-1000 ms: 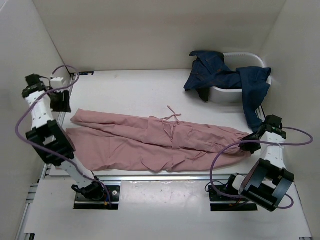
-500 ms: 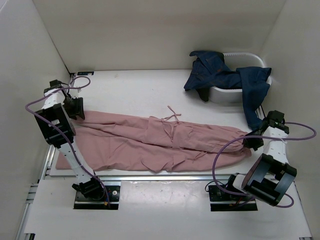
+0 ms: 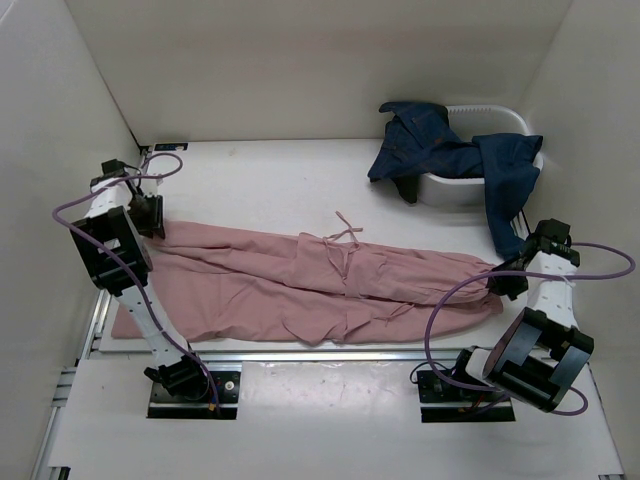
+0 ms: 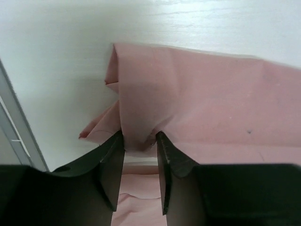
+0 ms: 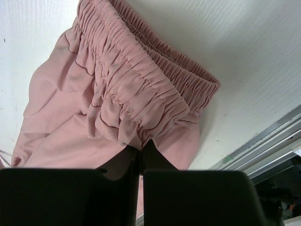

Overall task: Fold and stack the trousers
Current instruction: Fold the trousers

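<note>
White walls are enclosing a white surface. The pink trousers are lying spread across it from left to right, with the drawstring trailing toward the far side. At far right the jeans are hanging over a white tub, with one leg reaching down beside the right arm; only the top view is showing them.

The left gripper is sitting at the leg end, far left. Its wrist view is showing the jaws standing partly apart astride a bunched fold of hem, with cloth between the fingers but no firm pinch. From above, this gap is hidden.

The right gripper is at the right end. Its wrist view is showing the jaws pressed together on the gathered elastic waistband, which is puckering around the tips. The top view is giving only its position.
</note>
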You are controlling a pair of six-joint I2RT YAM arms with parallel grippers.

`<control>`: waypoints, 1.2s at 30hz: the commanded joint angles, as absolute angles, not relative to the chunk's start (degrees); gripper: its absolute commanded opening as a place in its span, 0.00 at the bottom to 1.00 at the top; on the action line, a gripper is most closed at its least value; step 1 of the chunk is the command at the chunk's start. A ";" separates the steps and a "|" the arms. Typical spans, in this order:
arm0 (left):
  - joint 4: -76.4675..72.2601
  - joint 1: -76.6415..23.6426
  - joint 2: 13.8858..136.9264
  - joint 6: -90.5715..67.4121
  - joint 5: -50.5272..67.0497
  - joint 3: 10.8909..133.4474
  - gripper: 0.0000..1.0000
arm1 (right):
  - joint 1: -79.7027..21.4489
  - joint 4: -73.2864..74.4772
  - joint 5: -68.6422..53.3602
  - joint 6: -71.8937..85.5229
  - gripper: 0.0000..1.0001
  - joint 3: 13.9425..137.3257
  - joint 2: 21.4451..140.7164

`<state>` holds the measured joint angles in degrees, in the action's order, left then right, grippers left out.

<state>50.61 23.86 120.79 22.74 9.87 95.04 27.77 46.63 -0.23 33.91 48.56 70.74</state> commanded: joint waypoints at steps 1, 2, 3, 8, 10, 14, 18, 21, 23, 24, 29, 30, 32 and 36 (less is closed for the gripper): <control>51.32 23.20 116.63 23.11 12.48 94.48 0.43 | 27.95 47.55 1.58 32.78 0.00 50.89 70.93; 52.37 22.68 117.68 23.12 13.70 94.48 0.40 | 27.95 47.55 1.58 32.78 0.00 50.89 70.93; 53.51 22.68 119.08 23.12 13.71 95.79 0.26 | 27.95 47.55 1.58 32.78 0.00 50.89 70.93; 54.84 22.68 119.09 23.64 14.24 96.33 0.14 | 27.95 47.55 1.58 32.78 0.00 51.94 71.46; 54.84 22.68 116.55 23.64 14.24 98.34 0.14 | 27.95 47.55 1.58 32.78 0.00 52.47 71.46; 59.21 24.95 111.45 27.75 14.24 104.21 0.14 | 27.95 48.07 1.58 32.17 0.00 53.61 71.46; 63.28 28.12 107.06 33.21 11.18 105.64 0.14 | 27.95 48.08 2.29 32.17 0.00 54.14 70.31; 64.77 32.24 102.23 37.16 8.54 101.35 0.14 | 27.95 48.08 1.68 32.17 0.00 54.66 69.17; 66.61 35.76 98.10 39.36 7.83 97.75 0.14 | 27.95 48.08 1.67 32.17 0.00 54.67 68.03; 67.14 36.99 96.61 41.29 7.13 96.52 0.14 | 27.95 48.60 1.67 32.17 0.00 55.36 68.03; 68.20 44.45 86.16 47.10 1.15 83.54 0.14 | 27.95 51.15 5.53 34.01 0.00 54.15 64.08; 68.20 45.26 84.74 47.98 0.19 80.80 0.14 | 27.95 51.85 6.93 34.01 0.00 53.18 63.38; 67.59 47.62 81.41 50.62 -2.63 72.13 0.14 | 27.95 51.86 7.56 34.54 0.00 50.64 61.44; 63.99 50.44 79.37 53.25 -6.94 60.22 0.14 | 28.47 50.55 7.56 35.68 0.00 42.38 58.37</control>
<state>68.93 48.53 81.34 48.01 0.45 65.30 27.51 52.14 2.48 34.76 46.04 59.75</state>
